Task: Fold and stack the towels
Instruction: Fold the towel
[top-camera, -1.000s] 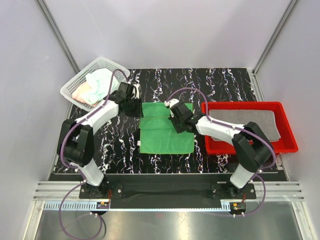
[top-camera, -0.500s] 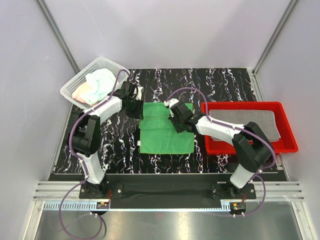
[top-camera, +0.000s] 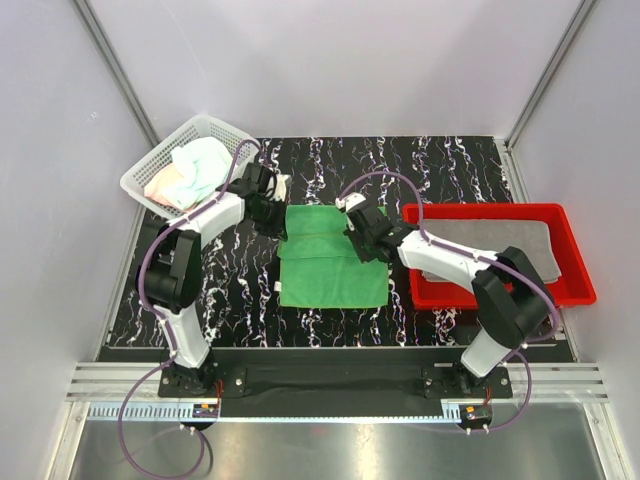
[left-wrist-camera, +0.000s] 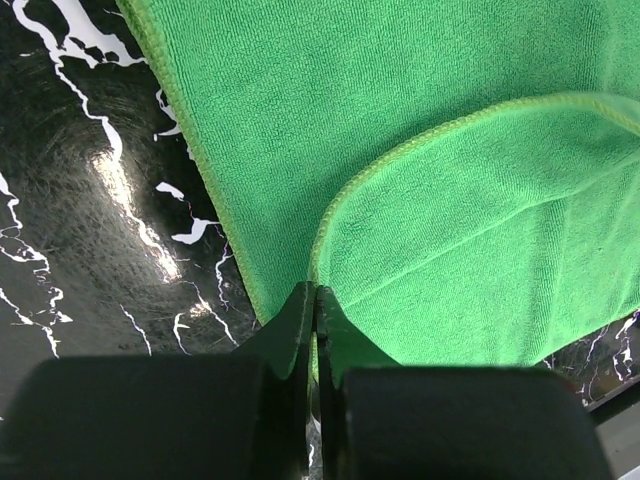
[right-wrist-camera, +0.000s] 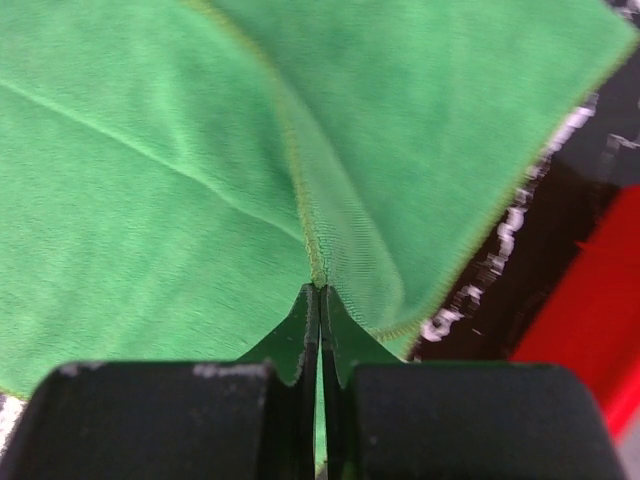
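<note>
A green towel (top-camera: 330, 268) lies spread on the black marbled table, its far part folded into a second layer. My left gripper (top-camera: 276, 222) is shut on the folded layer's left edge (left-wrist-camera: 330, 215), right at the hem. At the fold's right side my right gripper (top-camera: 364, 238) is shut on the green towel (right-wrist-camera: 150, 180), which puckers at the fingertips. A grey towel (top-camera: 520, 240) lies flat in the red tray (top-camera: 580, 292). A pale mint-white towel (top-camera: 205, 160) and a pink one (top-camera: 165, 186) sit crumpled in the white basket (top-camera: 140, 182).
The red tray's wall (right-wrist-camera: 600, 320) stands close to the right of my right gripper. The basket sits at the table's far left corner, just behind my left arm. Bare black table (left-wrist-camera: 90, 230) shows left of the green towel.
My left gripper has slid onto the towel's left edge and shut on it. My right gripper has stayed shut on the towel and shifted slightly to the right and away.
</note>
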